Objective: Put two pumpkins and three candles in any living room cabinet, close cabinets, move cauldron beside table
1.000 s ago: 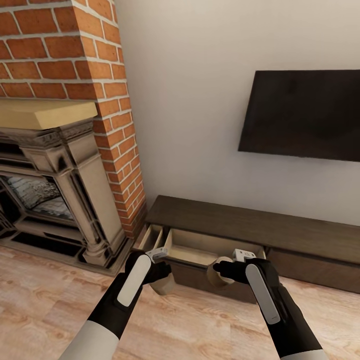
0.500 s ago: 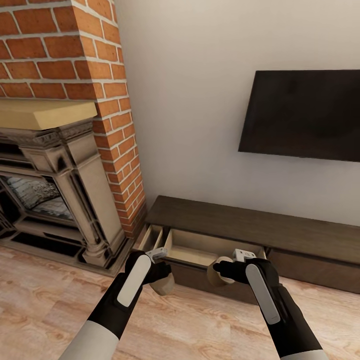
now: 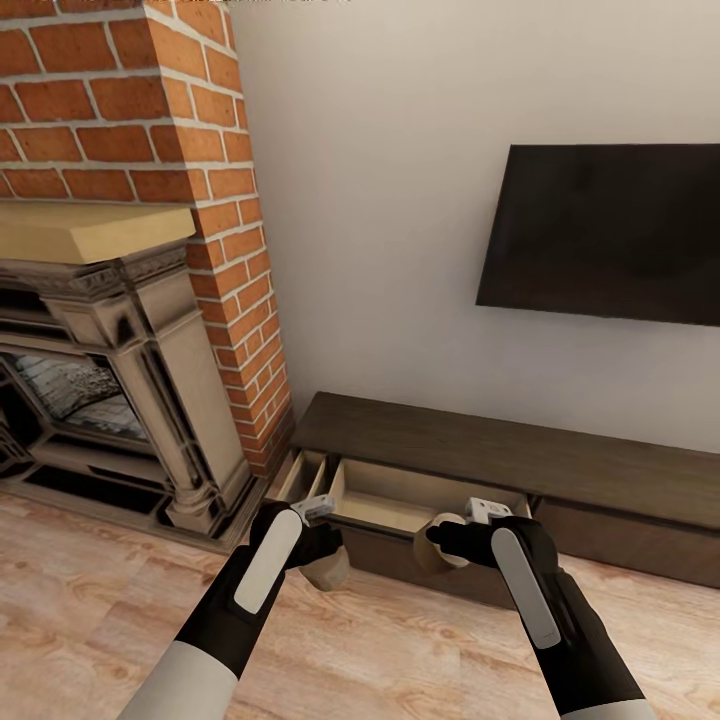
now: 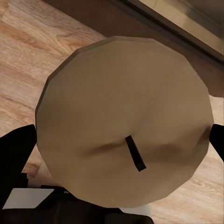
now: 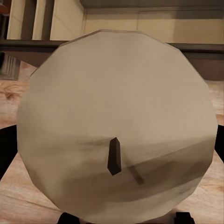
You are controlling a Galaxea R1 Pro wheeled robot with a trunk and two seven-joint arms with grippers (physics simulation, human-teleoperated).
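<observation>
Each of my grippers carries an olive-tan candle just in front of the cabinet [image 3: 520, 452], a long low dark-brown console under the TV. My left gripper [image 3: 324, 556] is shut on one candle [image 3: 328, 572] [image 4: 123, 126] above the floor, near the left end of the open drawer [image 3: 395, 500]. My right gripper [image 3: 442, 545] is shut on another candle [image 3: 432, 545] [image 5: 116, 121] at the drawer's front edge. In both wrist views the candle top with its dark wick faces the camera, and black fingers [image 4: 14, 154] [image 5: 7, 149] show at its sides. The pale drawer interior looks bare.
A brick chimney and carved stone fireplace [image 3: 150, 380] stand to the left, close to the cabinet's left end. A black TV [image 3: 610, 230] hangs on the white wall above the console. Light wood floor [image 3: 400, 650] lies between me and the cabinet.
The whole picture has slid down a few pixels, so the head camera moved slightly. Both arms and their candles hold the same places.
</observation>
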